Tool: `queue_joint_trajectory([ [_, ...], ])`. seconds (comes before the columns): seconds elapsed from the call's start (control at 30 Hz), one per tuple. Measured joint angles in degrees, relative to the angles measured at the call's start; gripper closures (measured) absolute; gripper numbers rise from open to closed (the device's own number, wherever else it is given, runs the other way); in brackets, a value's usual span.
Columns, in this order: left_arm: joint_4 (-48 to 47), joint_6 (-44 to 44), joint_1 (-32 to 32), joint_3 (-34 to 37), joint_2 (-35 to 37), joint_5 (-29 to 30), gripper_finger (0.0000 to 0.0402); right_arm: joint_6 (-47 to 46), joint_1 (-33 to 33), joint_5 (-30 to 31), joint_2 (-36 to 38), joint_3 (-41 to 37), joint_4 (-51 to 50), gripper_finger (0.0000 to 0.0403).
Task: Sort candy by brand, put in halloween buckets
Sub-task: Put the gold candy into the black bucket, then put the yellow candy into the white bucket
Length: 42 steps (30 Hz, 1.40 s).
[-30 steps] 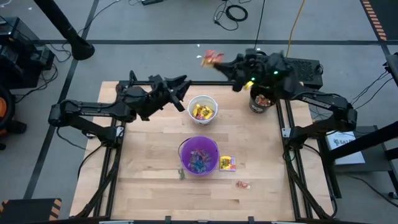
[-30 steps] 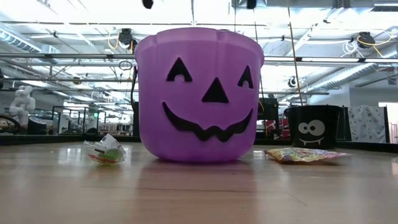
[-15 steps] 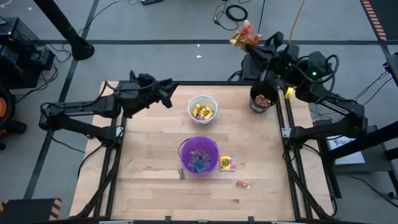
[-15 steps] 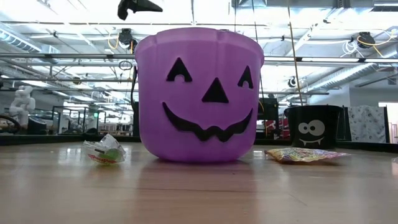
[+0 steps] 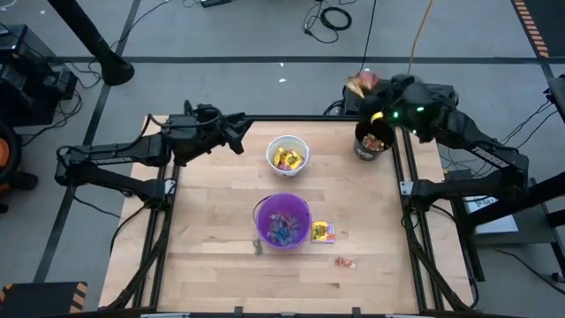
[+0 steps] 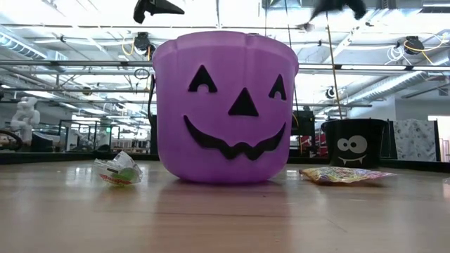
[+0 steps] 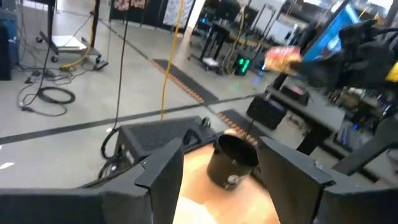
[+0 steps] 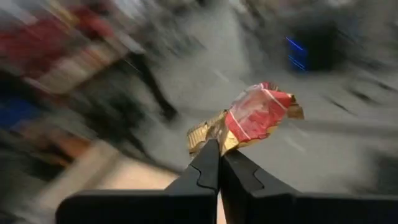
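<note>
A white bucket (image 5: 288,155) with yellow candy, a purple bucket (image 5: 283,221) with blue and pink candy, and a black bucket (image 5: 373,141) stand on the wooden table (image 5: 212,256). My right gripper (image 5: 369,91) is shut on an orange-red candy (image 5: 357,86), high up just beyond the black bucket's far side. My left gripper (image 5: 238,134) hangs open at the far left, with nothing between its fingers (image 7: 165,174). A yellow packet (image 5: 322,231), a small red candy (image 5: 344,261) and a crumpled wrapper (image 6: 119,170) lie flat on the table around the purple bucket. My right gripper pinches the candy's crinkled wrapper end (image 8: 214,134) between the tips of its two shut fingers. The fingers reach out roughly level from the table's right side. The rest of the candy (image 8: 261,115) sticks out past the fingertips, lifted clear of everything.
A black box (image 5: 433,97) sits behind the table's far right corner, under my right arm. Dark frame rails run along both sides of the table. Bare wood lies at the near left (image 5: 203,265). Cables lie on the floor beyond the far edge.
My right gripper has swung with the candy from beyond the far edge near the white bucket toward the table's right, ending close over the black bucket's far side, and has turned. My left gripper has drawn back from beside the white bucket toward the table's left.
</note>
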State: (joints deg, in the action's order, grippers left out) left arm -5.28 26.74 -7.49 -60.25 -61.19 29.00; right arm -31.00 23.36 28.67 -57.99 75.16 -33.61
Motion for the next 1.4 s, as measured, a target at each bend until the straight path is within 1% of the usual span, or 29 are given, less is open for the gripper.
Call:
queue_joint_trajectory([
  [0.07,-1.84,0.0,0.0,0.0,0.0,-0.04,0.019,-3.37,0.66,2.77,-0.33,0.0,-11.04,0.0403],
  [0.17,-3.63,0.0,0.0,0.0,0.0,-0.05,0.019,-7.04,2.35,4.3,-1.84,-0.02,-24.11,0.0403],
  [0.3,-4.95,0.0,0.0,0.0,-0.01,-0.05,0.019,-8.22,4.84,4.49,-4.41,-0.04,-32.44,0.0403],
  [0.4,-4.87,-0.02,0.0,0.0,0.0,-0.05,0.019,-4.18,7.09,4.68,-6.85,-0.6,-33.03,0.0403],
  [0.47,-4.89,-0.04,0.0,0.0,0.0,-0.05,0.019,-1.15,8.79,4.53,-8.54,-2.38,-32.55,0.0403],
  [0.53,-4.87,-0.04,0.0,0.0,0.0,-0.05,0.019,-0.06,10.51,4.09,-10.17,-4.88,-32.35,0.0403],
  [0.63,-4.83,-0.02,0.0,-0.01,0.0,-0.06,0.019,-2.54,12.37,2.94,-12.16,-9.66,-33.01,0.0403],
  [0.73,-4.83,0.0,0.0,0.0,0.18,-0.2,0.019,-5.82,13.49,0.04,-13.17,-12.91,-32.16,0.0397],
  [0.83,-4.64,0.0,0.07,-0.01,0.22,-1.64,0.019,-5.79,13.48,-1.37,-13.21,-13.63,-30.39,0.0368],
  [1.0,-4.68,0.0,0.11,0.0,0.2,-3.84,0.019,-5.46,13.66,-2.46,-12.83,-10.47,-32.83,0.0282],
  [1.03,-4.7,0.0,0.11,0.0,0.2,-4.34,0.019,-4.54,13.55,-3.85,-12.43,-9.14,-33.57,0.0267],
  [1.07,-4.74,0.0,0.11,0.0,0.2,-5.04,0.019,-3.06,13.28,-6.96,-11.74,-7.8,-33.55,0.0252],
  [1.17,-5.24,0.03,0.12,0.0,0.62,-6.07,0.019,0.68,10.94,-20.92,-8.93,-4.1,-31.63,0.0223],
  [1.23,-6.38,0.05,0.11,-0.02,0.76,-6.08,0.019,1.75,7.89,-29.73,-7.04,-3.08,-30.01,0.0214],
  [1.27,-7.46,0.3,0.11,-0.02,0.83,-6.08,0.019,2.21,5.7,-33.11,-6.17,-3.04,-29.91,0.0211],
  [1.33,-9.49,1.73,0.11,-0.02,0.85,-5.92,0.019,3.17,0.56,-36.15,-5.14,-3.34,-31.6,0.0209],
  [1.4,-11.5,2.99,0.11,-0.02,0.94,-5.84,0.019,3.99,-5.05,-36.36,-4.79,-4.5,-33.79,0.0209],
])
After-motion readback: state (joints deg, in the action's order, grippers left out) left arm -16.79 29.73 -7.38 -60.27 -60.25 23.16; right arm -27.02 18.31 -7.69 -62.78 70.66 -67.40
